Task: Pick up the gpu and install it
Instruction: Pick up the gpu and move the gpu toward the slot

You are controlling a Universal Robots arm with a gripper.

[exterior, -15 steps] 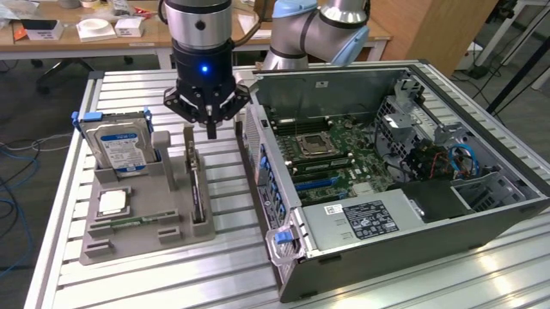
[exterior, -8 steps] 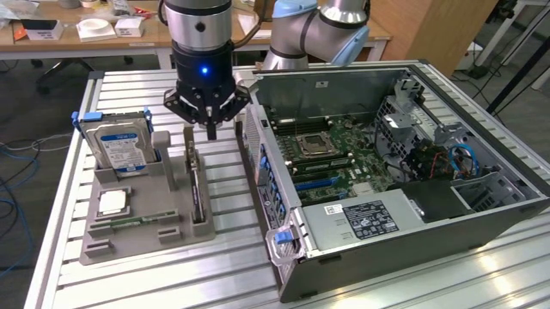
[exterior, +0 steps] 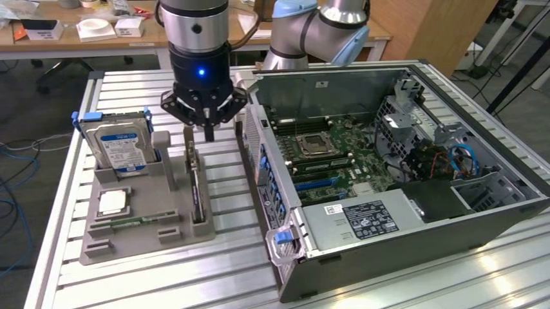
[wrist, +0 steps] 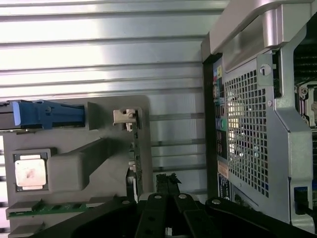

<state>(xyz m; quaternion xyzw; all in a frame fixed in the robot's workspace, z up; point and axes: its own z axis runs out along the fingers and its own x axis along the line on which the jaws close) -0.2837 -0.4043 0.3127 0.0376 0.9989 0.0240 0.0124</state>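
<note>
Just one gpu [exterior: 198, 190], one closed tool [exterior: 208, 133] nearby.

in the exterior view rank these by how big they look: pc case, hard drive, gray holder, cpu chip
1. pc case
2. gray holder
3. hard drive, standing upright in the holder
4. cpu chip, clearly the smallest

Aluminium slatted table [exterior: 215, 283]. At the exterior view's left, a grey holder [exterior: 142, 235] carries an upright hard drive [exterior: 120, 145] with blue rails, a processor chip [exterior: 113, 203] lying flat, and a green memory stick [exterior: 129, 223]. At the exterior view's right, an open computer case [exterior: 387, 264] exposes its motherboard [exterior: 344, 145] and power supply [exterior: 365, 219].
</note>
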